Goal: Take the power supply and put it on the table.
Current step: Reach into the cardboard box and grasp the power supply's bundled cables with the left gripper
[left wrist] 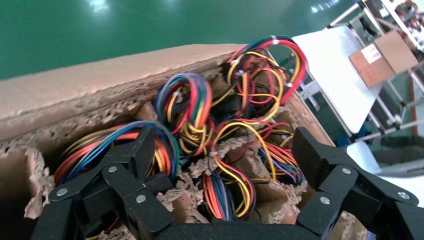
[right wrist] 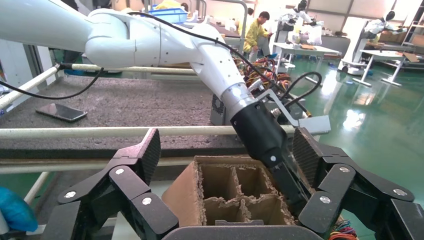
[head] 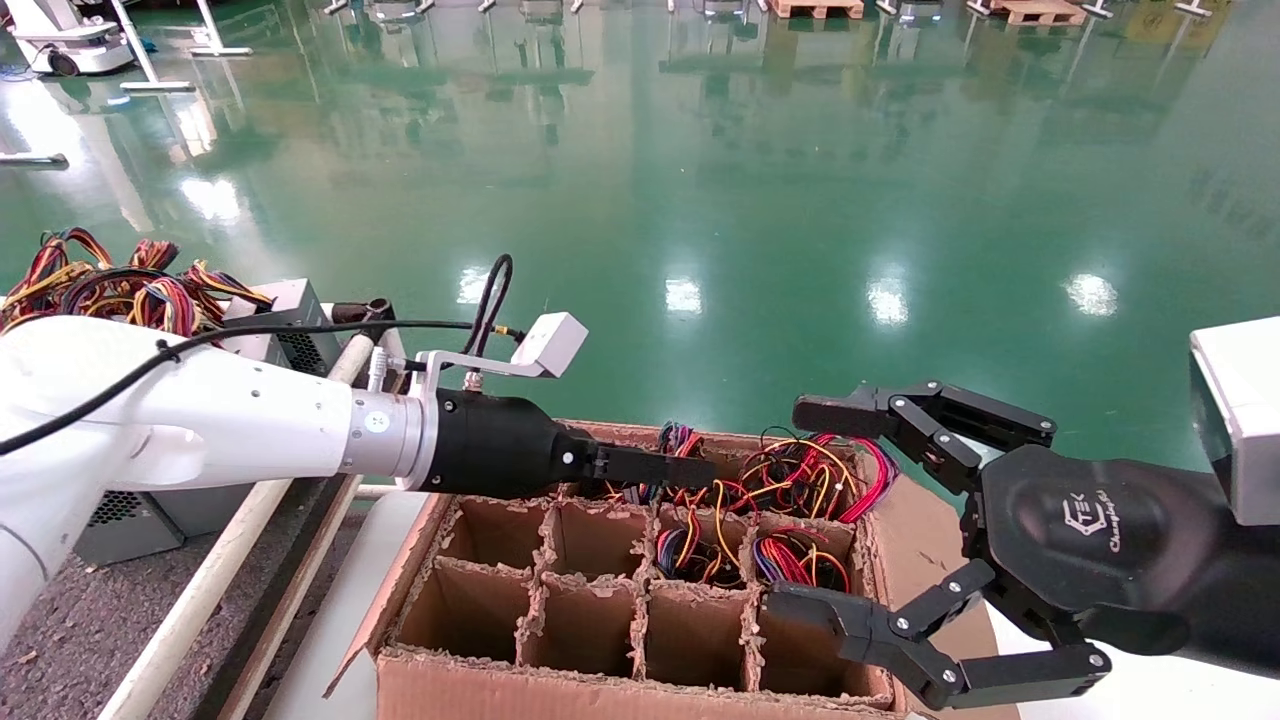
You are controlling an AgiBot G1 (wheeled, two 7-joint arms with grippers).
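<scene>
Left gripper (left wrist: 222, 165), fingers apart, hovers over wire bundles (left wrist: 240, 95) in the carton (head: 640, 600); right gripper (head: 815, 510) spread wide beside it.

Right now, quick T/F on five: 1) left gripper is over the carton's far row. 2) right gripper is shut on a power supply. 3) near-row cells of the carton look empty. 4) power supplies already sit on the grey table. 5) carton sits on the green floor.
1) True: the left gripper is open at the far cells of the carton, by the wire bundles.
2) False: the right gripper is open, holding nothing.
3) True.
4) True: a power supply rests on the table.
5) False: it sits on a white surface.
</scene>
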